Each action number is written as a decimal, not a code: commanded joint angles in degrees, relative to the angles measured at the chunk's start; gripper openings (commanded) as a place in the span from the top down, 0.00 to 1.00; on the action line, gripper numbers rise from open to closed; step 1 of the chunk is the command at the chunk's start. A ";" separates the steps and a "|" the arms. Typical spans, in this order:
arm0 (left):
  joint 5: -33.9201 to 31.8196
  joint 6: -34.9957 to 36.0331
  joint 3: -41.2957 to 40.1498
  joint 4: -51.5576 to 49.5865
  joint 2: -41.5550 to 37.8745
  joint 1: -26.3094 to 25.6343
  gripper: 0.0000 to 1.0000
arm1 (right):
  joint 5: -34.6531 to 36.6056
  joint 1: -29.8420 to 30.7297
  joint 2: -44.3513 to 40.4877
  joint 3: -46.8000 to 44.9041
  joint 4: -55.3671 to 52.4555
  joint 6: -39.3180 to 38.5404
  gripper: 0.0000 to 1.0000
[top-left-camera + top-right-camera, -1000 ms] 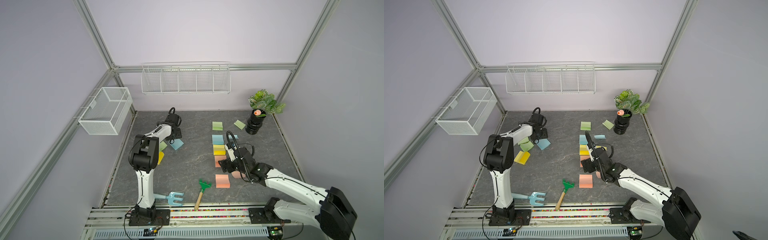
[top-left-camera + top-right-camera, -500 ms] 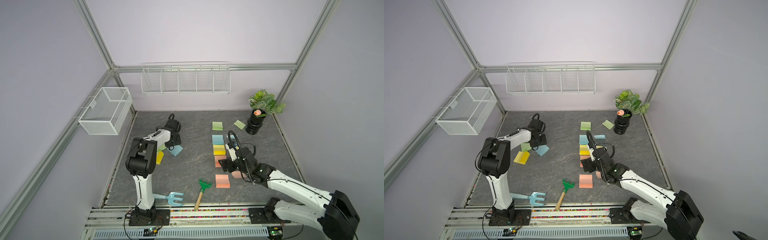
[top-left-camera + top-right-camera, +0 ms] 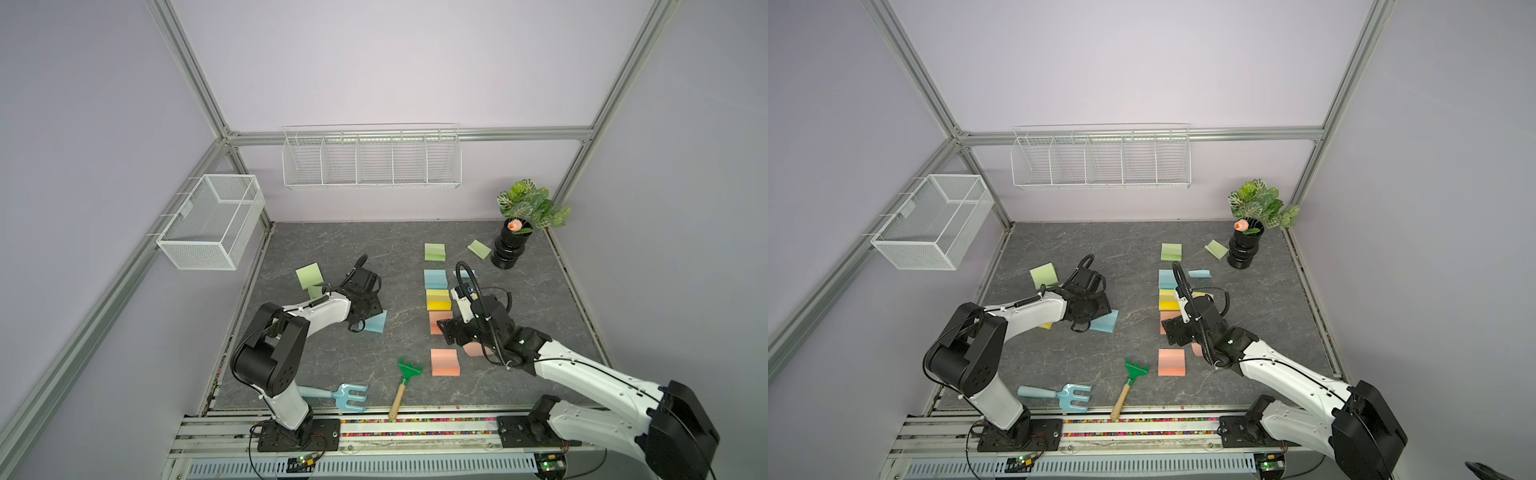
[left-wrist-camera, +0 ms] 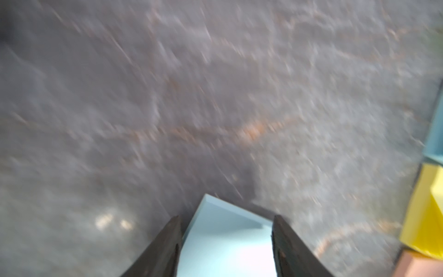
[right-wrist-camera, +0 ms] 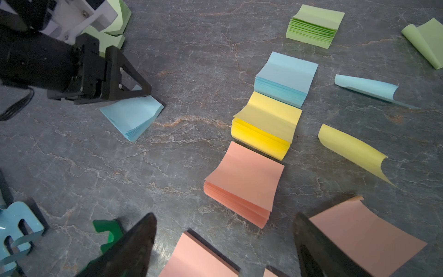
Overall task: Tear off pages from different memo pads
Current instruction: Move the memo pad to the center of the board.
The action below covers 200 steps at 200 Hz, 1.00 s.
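Two arms low over a grey table of memo pads, four pages already off.

On the table [image 3: 324,249] the left gripper [image 4: 226,217] straddles a light-blue memo pad [image 5: 134,117], which lies tilted and well apart from the row of memo pads [image 5: 266,120]; whether its jaws pinch it I cannot tell. The right gripper [image 5: 224,217] hangs wide open and empty over the nearest salmon memo pad [image 5: 199,259]. Torn pages [image 5: 352,148] in green, blue, yellow and salmon curl beside the row. The risks, as I judge them: the left jaws flank the whole block, so a pull would lift every sheet. One right finger overlaps the loose salmon page [image 5: 364,235] and could drag it on closing.
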 commanded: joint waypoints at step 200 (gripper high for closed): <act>6.04 -0.81 -10.48 4.59 -13.06 -5.30 0.34 | 1.28 1.07 6.97 0.77 0.24 0.11 0.11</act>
